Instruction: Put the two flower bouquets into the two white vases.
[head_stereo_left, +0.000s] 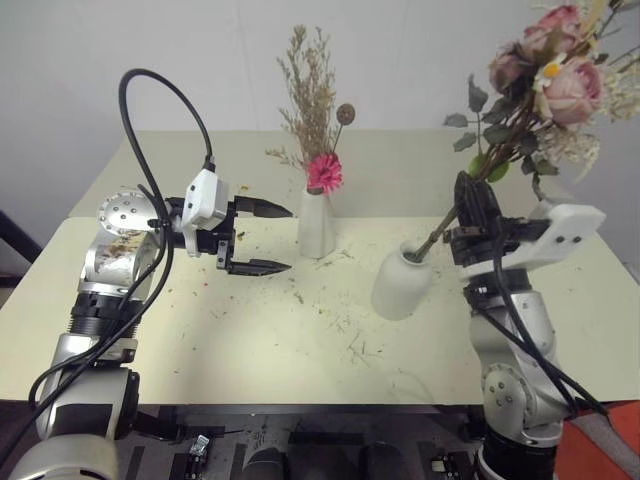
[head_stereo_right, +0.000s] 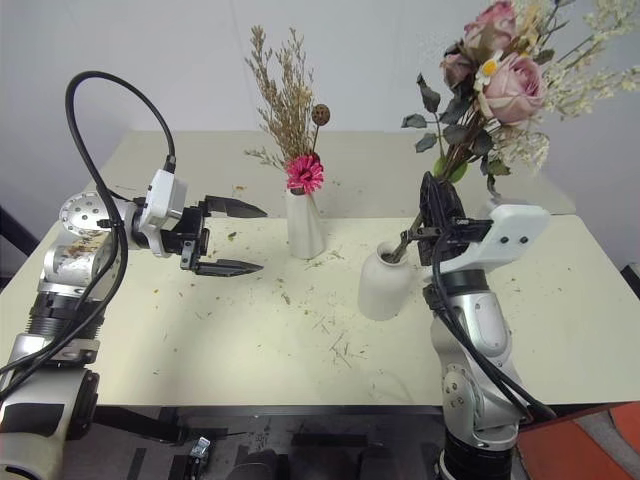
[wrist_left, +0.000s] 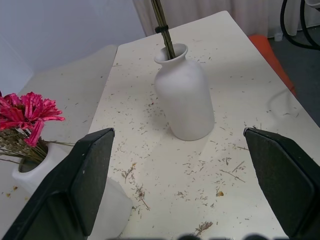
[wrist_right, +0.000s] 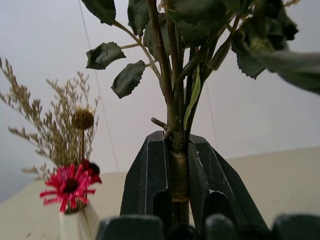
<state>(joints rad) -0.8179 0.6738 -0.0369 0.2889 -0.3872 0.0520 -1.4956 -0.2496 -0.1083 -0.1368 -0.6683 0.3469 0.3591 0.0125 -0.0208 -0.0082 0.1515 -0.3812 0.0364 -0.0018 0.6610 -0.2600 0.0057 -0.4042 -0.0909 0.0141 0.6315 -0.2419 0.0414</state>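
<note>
White rounded vase (head_stereo_left: 402, 285) hides stem tips | right pincer (head_stereo_left: 470, 212) clamps rose bouquet (head_stereo_left: 545, 75)

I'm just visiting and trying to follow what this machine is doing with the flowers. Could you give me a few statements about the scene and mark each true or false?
1. The pink daisy bouquet stands in the tall slim vase. True.
2. The right gripper has its fingers shut on the rose bouquet stems. True.
3. The rose bouquet lies flat on the table. False: it is held up, its stem ends in the mouth of the rounded vase.
4. The left gripper holds the tall slim vase. False: its fingers are open, beside the vase and apart from it.
</note>
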